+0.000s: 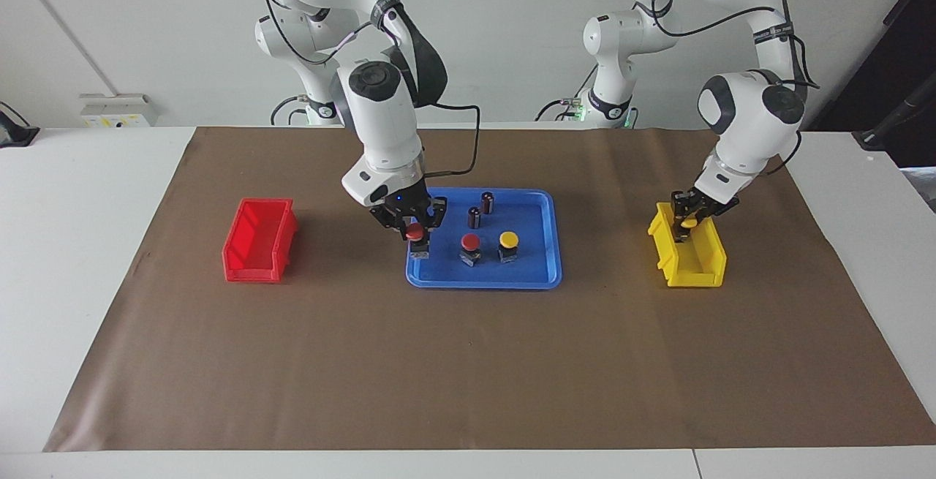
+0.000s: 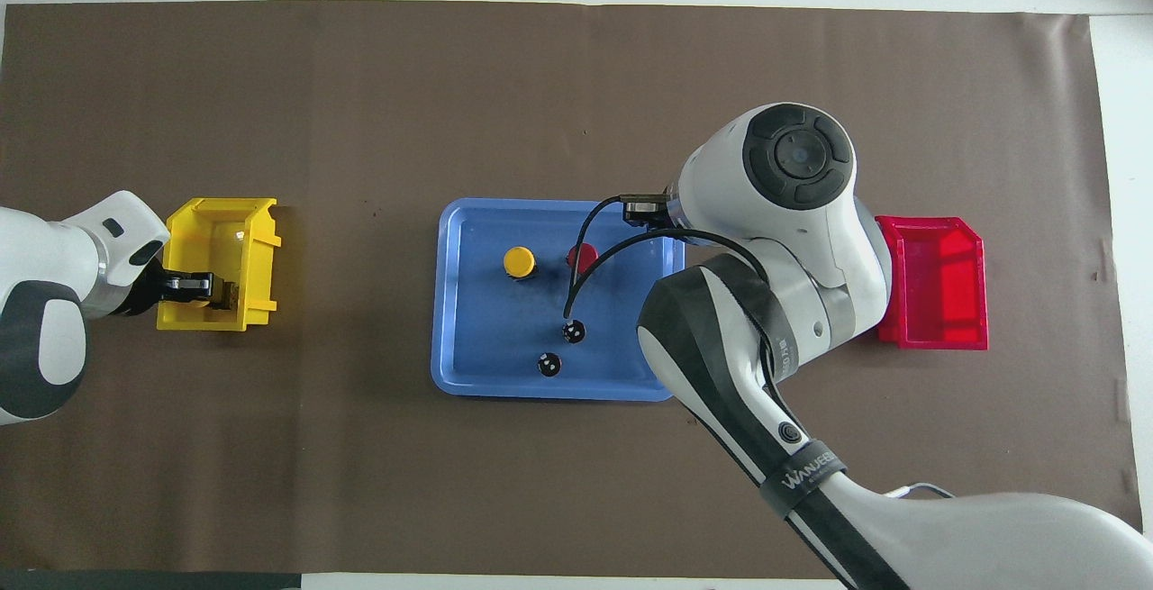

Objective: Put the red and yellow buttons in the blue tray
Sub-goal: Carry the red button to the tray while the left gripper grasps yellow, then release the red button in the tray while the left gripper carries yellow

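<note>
The right gripper (image 1: 414, 231) clamps a round-capped red button (image 1: 414, 230) over the glossy blue tray (image 1: 482, 278). The left gripper (image 1: 688, 219) pinches a yellow mushroom-capped button (image 1: 688, 224) inside the boxy yellow bin (image 1: 695, 263).

I see a red bin (image 1: 259, 239) on the brown paper (image 1: 468, 362) toward the right arm's end, a yellow bin (image 1: 691, 259) toward the left arm's end, and two dark capless cylinders (image 1: 480, 209) standing upright between them.
</note>
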You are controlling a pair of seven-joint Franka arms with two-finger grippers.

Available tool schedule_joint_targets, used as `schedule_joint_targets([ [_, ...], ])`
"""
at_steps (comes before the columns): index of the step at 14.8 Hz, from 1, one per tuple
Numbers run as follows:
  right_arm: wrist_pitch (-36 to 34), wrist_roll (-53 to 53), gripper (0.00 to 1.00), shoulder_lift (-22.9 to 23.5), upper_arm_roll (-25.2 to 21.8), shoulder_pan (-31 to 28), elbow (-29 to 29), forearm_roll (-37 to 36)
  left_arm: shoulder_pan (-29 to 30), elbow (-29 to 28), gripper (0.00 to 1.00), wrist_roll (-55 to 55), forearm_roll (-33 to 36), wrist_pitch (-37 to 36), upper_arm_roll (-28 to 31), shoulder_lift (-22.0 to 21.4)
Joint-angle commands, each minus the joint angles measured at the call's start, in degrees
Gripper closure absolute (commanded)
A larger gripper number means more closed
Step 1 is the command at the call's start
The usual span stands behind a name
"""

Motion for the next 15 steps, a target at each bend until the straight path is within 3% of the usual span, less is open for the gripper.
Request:
schedule_joint_targets([
  [1,2.38,0.71,0.67,0.06,-0.24,0.57,-3.12,0.56,-0.71,16.28,0.99,-1.23,-0.15,-15.97,-0.38,2.63],
  [3,4.04,0.71,0.66,-0.64,-0.24,1.18,-5.76,0.56,-6.57,22.12,0.99,-10.48,-0.23,-20.68,-0.55,3.16],
  [6,7.39,0.89,0.65,-0.03,-0.24,1.62,-7.88,0.56,-19.32,18.02,0.98,-27.90,-0.41,-9.92,-0.73,3.43],
  [10,8.61,0.80,0.58,0.41,-0.33,2.50,-8.93,0.39,-29.53,17.83,0.98,-37.77,-0.76,-3.74,-0.73,8.95],
  [11,9.06,0.80,0.49,0.50,-0.33,2.59,-9.37,0.39,-30.42,17.92,0.98,-39.27,-0.76,-2.42,-0.73,10.27],
  [12,8.71,0.80,0.22,0.50,-0.33,2.50,-9.29,0.30,-31.39,17.92,0.98,-40.42,-0.76,-0.75,-0.73,11.42],
  [15,4.95,0.63,0.00,0.41,-0.68,1.72,-6.31,-0.32,-32.71,17.66,0.98,-42.19,-0.76,2.07,-0.73,13.62],
])
